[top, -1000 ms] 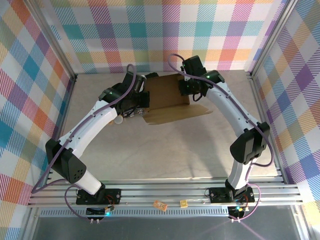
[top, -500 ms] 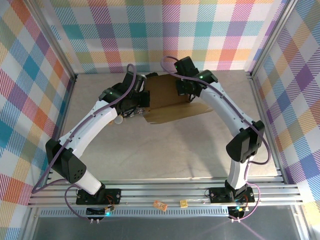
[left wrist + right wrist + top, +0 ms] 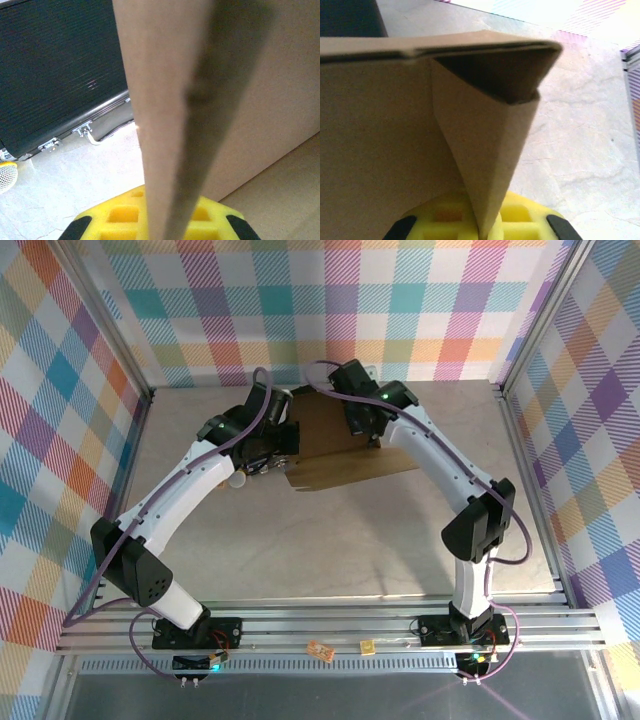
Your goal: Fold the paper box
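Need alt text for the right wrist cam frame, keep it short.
A tapering flap of a brown cardboard box is pinched between the right arm's yellow fingers at the bottom edge. The flap rises to a folded, hollow corner near the top. A pale, stone-patterned table lies to the right, and the corner of a black case sits at top left.

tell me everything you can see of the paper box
The box is plain brown cardboard, unprinted and only part folded. It sits at the far middle of the table, with a wide flap spread toward the arms. In the right wrist view one wall is doubled over at its top edge and a corner flap folds diagonally inward, its narrow end pinched in the right gripper. The left gripper is shut on another upright flap, seen edge-on.
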Robot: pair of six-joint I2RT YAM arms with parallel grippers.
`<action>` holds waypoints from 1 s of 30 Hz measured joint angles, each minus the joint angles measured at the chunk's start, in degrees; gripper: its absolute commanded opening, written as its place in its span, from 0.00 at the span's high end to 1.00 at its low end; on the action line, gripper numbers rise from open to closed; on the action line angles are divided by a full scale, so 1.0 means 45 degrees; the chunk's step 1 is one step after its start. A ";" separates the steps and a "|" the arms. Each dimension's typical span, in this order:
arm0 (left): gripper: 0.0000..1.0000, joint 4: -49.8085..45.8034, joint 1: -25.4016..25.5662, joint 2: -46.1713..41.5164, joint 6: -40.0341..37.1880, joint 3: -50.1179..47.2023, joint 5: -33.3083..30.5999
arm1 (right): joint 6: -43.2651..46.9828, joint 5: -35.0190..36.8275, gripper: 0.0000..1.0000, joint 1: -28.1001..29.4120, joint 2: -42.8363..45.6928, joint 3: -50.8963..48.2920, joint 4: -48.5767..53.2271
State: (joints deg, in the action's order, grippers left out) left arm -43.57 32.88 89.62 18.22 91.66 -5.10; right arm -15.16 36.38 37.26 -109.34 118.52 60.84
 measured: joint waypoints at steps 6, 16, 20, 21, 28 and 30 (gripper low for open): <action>1.00 0.0010 0.0000 0.0000 0.0010 0.0097 0.0097 | 0.0248 -0.2016 0.77 -0.0704 0.0534 -0.0345 -0.0316; 1.00 -0.0403 0.0010 0.0000 0.0034 0.0097 0.0282 | 0.0223 -0.3803 0.69 -0.1039 0.1166 -0.2001 -0.1049; 1.00 -0.0495 0.0024 0.0000 0.0024 0.0097 0.0423 | 0.0228 -0.4104 0.69 -0.1151 0.1579 -0.2710 -0.1316; 1.00 -0.0515 0.0034 0.0000 0.0024 0.0097 0.0461 | 0.0228 -0.4114 0.69 -0.1166 0.1671 -0.2851 -0.1404; 1.00 -0.0588 0.0083 0.0000 0.0010 0.0097 0.0554 | 0.0238 -0.4187 0.84 -0.1365 0.2025 -0.3483 -0.1855; 1.00 -0.0583 0.0083 0.0000 0.0010 0.0097 0.0573 | 0.0238 -0.4075 0.86 -0.1389 0.2025 -0.3483 -0.1880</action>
State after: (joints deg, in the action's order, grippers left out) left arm -46.19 33.26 89.62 18.26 92.09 -2.52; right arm -14.09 18.04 31.00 -100.22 102.85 52.38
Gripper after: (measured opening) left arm 0.090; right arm 0.161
